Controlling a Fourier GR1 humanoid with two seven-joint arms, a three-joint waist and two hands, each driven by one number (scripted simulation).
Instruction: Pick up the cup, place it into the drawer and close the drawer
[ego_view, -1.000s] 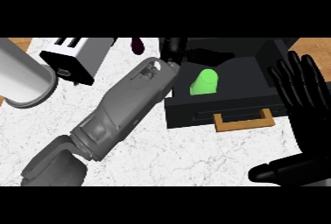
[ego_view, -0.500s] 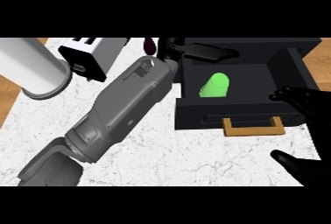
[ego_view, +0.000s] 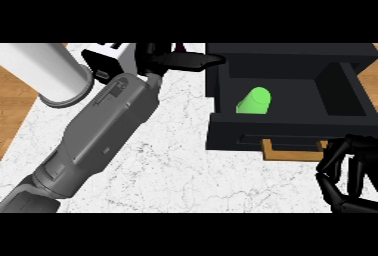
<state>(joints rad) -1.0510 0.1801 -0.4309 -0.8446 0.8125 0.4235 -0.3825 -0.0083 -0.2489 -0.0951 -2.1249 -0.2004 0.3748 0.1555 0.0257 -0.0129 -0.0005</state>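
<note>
The green cup lies on its side inside the open black drawer, toward the left of its single compartment. No hand touches the cup. The drawer is pulled out over the white marbled counter, and its tan handle sticks out from the front panel. The left hand is stretched out at the far end of the long grey forearm, up by the drawer's back left corner; its thumb points right, towards that corner, the other fingers point up, out of view, and they hold nothing. Whether the thumb rests on the drawer's wall or only hovers just beside it cannot be told. The right hand shows at the lower right, just in front of the drawer's front panel and right next to the handle. Its fingers are curled inward, clenched round nothing visible, with the upper ones close to the handle's right end. A white cylinder stands at the upper left, and a black-and-white appliance sits just behind the left forearm.
</note>
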